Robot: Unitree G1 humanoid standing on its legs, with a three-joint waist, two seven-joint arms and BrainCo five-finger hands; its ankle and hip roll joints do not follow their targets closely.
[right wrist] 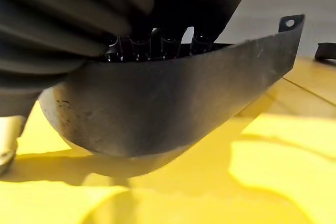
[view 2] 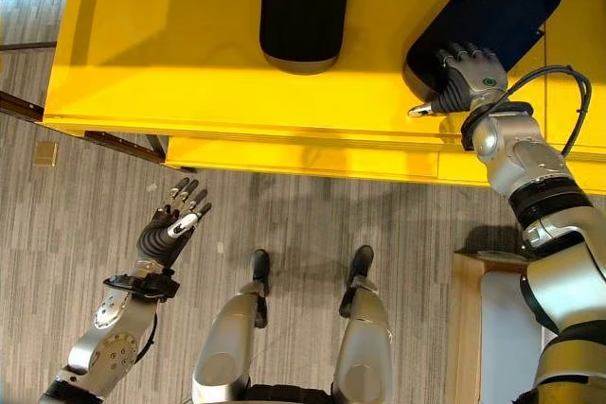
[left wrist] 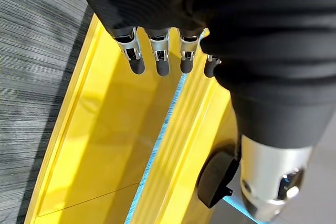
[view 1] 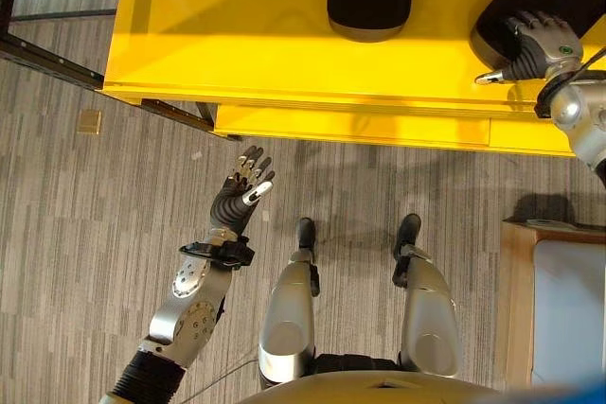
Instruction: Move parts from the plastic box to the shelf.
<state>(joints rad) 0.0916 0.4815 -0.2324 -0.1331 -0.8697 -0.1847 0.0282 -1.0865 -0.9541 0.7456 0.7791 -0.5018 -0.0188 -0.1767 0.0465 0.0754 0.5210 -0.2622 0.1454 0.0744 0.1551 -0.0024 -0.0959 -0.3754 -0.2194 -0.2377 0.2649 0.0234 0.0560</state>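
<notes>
Parts of dark plastic lie on the yellow shelf [view 2: 189, 54] before us: one rounded black part [view 2: 303, 7] sits near the middle of the surface, and a second black part [view 2: 502, 7] lies tilted toward the right end, well apart from the first. We see the right robot hand [view 2: 464, 78] resting on the near end of that second part, its dark-tipped fingers reaching over the part's rim. In the right wrist view the fingers [right wrist: 157, 45] go over the curved edge of the part [right wrist: 173, 108] and their tips are hidden behind it, but they are not clenched on it, merely laid across it (the thumb sticks out sideways along the shelf's front in the head views). The part's far corner carries a small tab with a hole [right wrist: 290, 23].

The left robot hand [view 1: 241, 191] hangs over the grey carpeted floor [view 1: 95, 253], just in front of the shelf's front edge, holding nothing, with fingers straight and spread. In its own wrist view the fingers [left wrist: 160, 61] point along the yellow shelf edge [left wrist: 173, 145]. A pale wooden frame [view 1: 519, 300] stands on the floor at the lower right, and a small tan square [view 1: 89, 121] lies on the carpet to the left.
</notes>
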